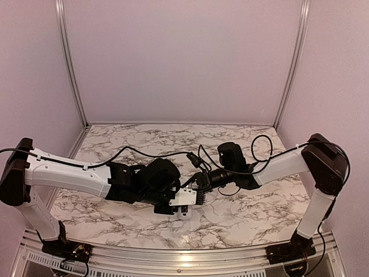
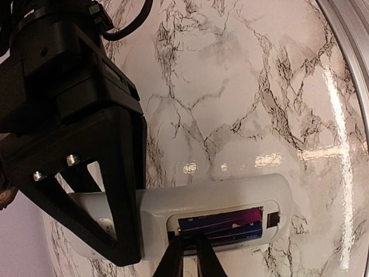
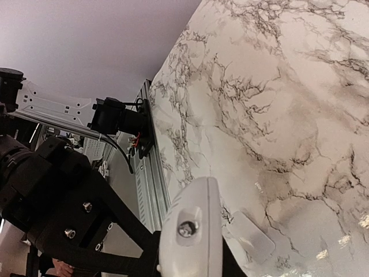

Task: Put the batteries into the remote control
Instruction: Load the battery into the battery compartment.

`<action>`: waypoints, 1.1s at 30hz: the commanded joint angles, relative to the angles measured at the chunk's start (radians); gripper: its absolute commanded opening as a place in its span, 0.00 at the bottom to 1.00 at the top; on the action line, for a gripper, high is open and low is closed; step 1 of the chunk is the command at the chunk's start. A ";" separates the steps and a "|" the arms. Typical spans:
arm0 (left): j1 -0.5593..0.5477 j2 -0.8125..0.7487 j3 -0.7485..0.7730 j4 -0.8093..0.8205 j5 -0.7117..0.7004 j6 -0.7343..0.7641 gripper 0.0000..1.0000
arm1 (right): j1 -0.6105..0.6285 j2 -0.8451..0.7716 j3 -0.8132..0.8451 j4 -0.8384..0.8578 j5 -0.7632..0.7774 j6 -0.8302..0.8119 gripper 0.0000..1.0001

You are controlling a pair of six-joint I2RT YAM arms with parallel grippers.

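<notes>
The white remote control (image 2: 230,193) is held off the table, back side up, its battery bay open. Two dark blue-purple batteries (image 2: 222,224) lie side by side in the bay. My right gripper (image 3: 193,266) is shut on the remote's sides, and the remote shows end-on there (image 3: 193,231). In the left wrist view the right gripper is the big black body (image 2: 104,190) over the remote's left half. My left gripper (image 2: 188,247) has its fingers nearly together, tips at the left end of the nearer battery. In the top view both grippers, left (image 1: 174,206) and right (image 1: 200,186), meet at the remote (image 1: 185,198).
A flat white battery cover (image 3: 252,238) lies on the marble table (image 1: 242,213) just beside the remote. The metal rail (image 1: 173,254) runs along the near edge. Black cables (image 1: 202,158) loop over the table behind the grippers.
</notes>
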 commanded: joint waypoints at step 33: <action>-0.035 0.132 0.085 -0.137 -0.199 -0.099 0.16 | 0.003 -0.040 0.053 0.172 -0.046 0.088 0.00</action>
